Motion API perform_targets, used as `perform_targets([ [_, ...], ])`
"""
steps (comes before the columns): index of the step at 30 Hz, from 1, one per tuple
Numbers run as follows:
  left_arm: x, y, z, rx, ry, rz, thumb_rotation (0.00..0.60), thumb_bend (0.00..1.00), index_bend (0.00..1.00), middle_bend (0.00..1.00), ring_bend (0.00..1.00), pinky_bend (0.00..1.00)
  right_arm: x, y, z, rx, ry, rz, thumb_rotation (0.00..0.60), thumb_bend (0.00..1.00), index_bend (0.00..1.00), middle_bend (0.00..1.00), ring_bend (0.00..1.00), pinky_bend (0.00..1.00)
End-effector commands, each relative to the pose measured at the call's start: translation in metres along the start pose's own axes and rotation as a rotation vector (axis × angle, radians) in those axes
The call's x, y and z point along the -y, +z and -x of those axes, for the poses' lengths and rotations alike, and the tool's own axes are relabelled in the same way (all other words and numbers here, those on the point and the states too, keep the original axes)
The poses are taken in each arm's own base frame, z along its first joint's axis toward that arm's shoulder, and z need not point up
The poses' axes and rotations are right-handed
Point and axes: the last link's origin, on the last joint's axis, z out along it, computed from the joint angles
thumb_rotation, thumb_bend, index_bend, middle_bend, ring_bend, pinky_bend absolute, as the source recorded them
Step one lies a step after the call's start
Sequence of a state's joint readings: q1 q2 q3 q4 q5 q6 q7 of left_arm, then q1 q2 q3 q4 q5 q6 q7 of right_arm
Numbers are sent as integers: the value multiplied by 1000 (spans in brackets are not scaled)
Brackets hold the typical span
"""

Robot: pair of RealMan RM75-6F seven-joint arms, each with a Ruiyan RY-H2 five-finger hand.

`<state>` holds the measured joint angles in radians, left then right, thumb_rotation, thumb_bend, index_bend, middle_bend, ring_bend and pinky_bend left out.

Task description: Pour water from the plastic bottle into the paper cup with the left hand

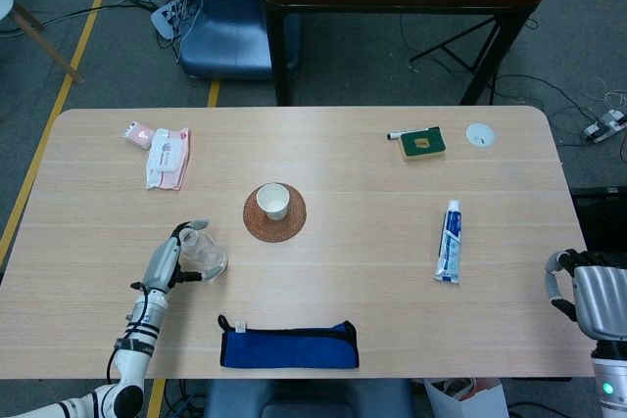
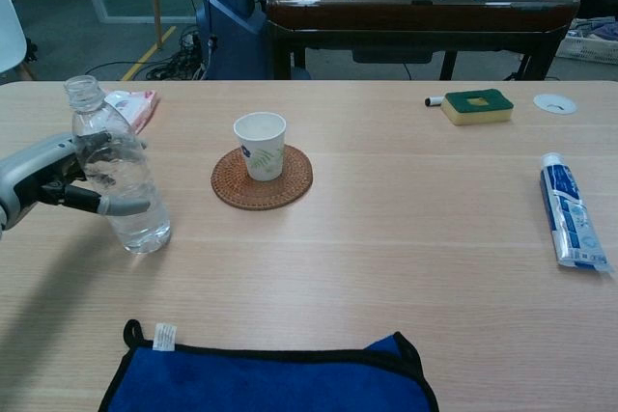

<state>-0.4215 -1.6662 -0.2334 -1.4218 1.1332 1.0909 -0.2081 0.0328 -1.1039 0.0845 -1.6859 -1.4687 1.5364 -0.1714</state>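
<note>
A clear plastic bottle (image 2: 121,176) with no cap stands upright on the table, left of centre, with water in its lower part. My left hand (image 2: 48,180) grips it from the left, thumb across the front and fingers behind. From above, the left hand (image 1: 165,263) and the bottle (image 1: 206,254) sit near the front left. A white paper cup (image 2: 261,145) stands upright on a round woven coaster (image 2: 290,185), to the right of the bottle and further back. My right hand (image 1: 593,301) hangs off the table's right front corner, its fingers mostly hidden.
A blue cloth (image 2: 270,378) lies at the front edge. A toothpaste tube (image 2: 572,211) lies on the right. A green sponge (image 2: 476,105), a marker and a white disc (image 2: 554,102) are at the back right. Wet-wipe packs (image 1: 167,156) are at the back left.
</note>
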Motion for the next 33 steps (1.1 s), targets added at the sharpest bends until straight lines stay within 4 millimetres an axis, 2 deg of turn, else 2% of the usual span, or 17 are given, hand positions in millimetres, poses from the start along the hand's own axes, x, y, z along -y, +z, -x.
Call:
perform_targets([
  [1, -2, 1, 3, -2, -12, 5, 600, 72, 254, 247, 104, 156, 0, 0, 0, -1, 1, -1, 600, 461, 562, 515, 474, 465],
  [6, -4, 3, 7, -8, -30, 14, 600, 72, 349, 311, 136, 155, 0, 0, -2, -5, 3, -1, 600, 462, 562, 515, 473, 465],
  [11, -7, 3, 10, -29, -37, 28, 600, 72, 485, 471, 213, 156, -1, -1, -3, -9, 4, 1, 600, 461, 562, 515, 474, 465],
  [16, -12, 3, 12, -48, -43, 56, 600, 72, 564, 577, 282, 156, -1, -1, -4, -11, 6, 1, 600, 461, 562, 515, 474, 465],
  [25, -27, 4, 12, -86, 24, 119, 600, 72, 654, 711, 376, 156, 0, -1, -5, -15, 8, -1, 600, 462, 562, 515, 474, 465],
  [33, -51, 11, 6, -108, 186, 190, 600, 72, 665, 752, 394, 161, 0, -2, -7, -20, 12, -2, 600, 462, 562, 515, 474, 464],
])
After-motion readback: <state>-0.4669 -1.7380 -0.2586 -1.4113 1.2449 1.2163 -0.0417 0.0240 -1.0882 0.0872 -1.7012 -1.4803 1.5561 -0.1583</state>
